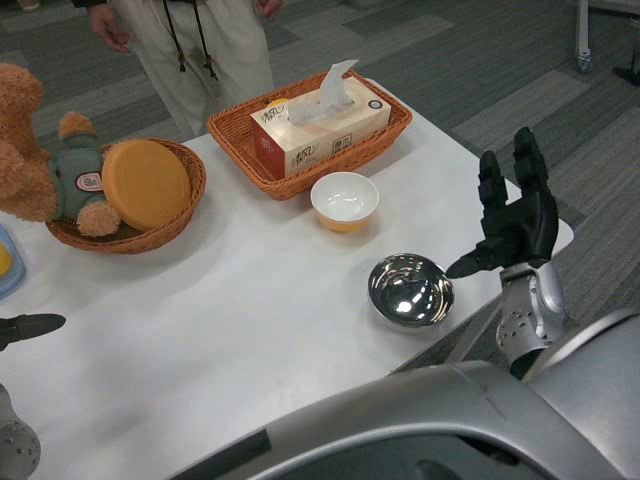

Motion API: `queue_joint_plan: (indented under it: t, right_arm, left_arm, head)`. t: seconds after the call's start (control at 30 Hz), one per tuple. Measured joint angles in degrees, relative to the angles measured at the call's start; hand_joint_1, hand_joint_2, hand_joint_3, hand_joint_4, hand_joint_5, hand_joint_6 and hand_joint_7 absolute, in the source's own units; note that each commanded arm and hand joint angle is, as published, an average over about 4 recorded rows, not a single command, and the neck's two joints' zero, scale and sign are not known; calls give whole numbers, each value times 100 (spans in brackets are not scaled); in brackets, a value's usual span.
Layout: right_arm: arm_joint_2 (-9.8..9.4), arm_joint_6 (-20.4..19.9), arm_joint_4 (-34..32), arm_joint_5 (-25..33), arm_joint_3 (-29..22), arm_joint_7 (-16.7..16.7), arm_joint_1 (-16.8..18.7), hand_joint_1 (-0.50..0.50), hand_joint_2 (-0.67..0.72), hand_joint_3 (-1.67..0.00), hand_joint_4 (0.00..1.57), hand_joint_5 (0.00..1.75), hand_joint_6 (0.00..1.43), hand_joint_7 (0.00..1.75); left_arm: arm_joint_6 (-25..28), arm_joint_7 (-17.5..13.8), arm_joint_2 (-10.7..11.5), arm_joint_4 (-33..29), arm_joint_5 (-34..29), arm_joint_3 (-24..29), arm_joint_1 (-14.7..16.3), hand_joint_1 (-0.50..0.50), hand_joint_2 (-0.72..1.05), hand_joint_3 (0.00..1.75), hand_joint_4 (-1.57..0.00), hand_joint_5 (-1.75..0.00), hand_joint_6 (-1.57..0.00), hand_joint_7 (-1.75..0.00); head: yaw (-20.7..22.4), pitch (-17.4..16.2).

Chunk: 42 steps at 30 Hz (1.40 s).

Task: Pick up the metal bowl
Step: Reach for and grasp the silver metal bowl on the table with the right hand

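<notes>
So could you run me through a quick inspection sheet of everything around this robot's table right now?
Surface: white table, one corner near the right hand.
Job's things: metal bowl, upright near the right edge, not held.
Clutter: small orange bowl with white inside; tissue box in a rectangular wicker basket; teddy bear and an orange disc in a round wicker basket.
Hands: right hand open, raised beside the metal bowl, apart from it; left hand barely in view at the left edge.
Cables: nothing seen.
Surroundings: a person standing behind the table; grey patterned floor.
</notes>
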Motion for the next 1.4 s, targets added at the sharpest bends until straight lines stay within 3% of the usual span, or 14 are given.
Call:
queue_joint_plan:
  t: [0.43, 0.63, 0.9, 1.13, 1.4]
  right_arm:
    - [92, 693, 135, -43, -498, 546, 201, -46, 41, 0, 0, 0, 0, 7]
    - [97, 812, 156, -37, -614, 647, 341, -46, 47, 0, 0, 0, 0, 7]
    - [93, 1083, 163, -68, -774, 804, 628, -46, 41, 0, 0, 0, 0, 7]
    - [84, 1543, 174, -627, -933, 1061, 780, -46, 41, 0, 0, 0, 0, 12]
    - [81, 1699, 187, -1439, -972, 1184, 783, -46, 41, -2, 0, 0, 0, 12]
  left_arm:
    - [1, 0, 10, 19, -39, -7, -19, -50, -68, 9, 0, 0, 0, 0]
    - [1, 0, 11, 20, -57, -39, -23, -50, -68, 9, 0, 0, 0, 0]
    - [1, 0, 13, 21, -61, -87, -30, -50, -64, 9, 0, 0, 0, 0]
    - [1, 0, 13, 19, -59, -141, -30, -50, -66, 9, 0, 0, 0, 0]
    - [2, 0, 13, -16, -58, -164, -25, -50, -66, 9, 0, 0, 0, 0]
  head:
    - [-110, -38]
    - [-169, -45]
    - [-229, -38]
    - [-284, -33]
    - [-316, -13]
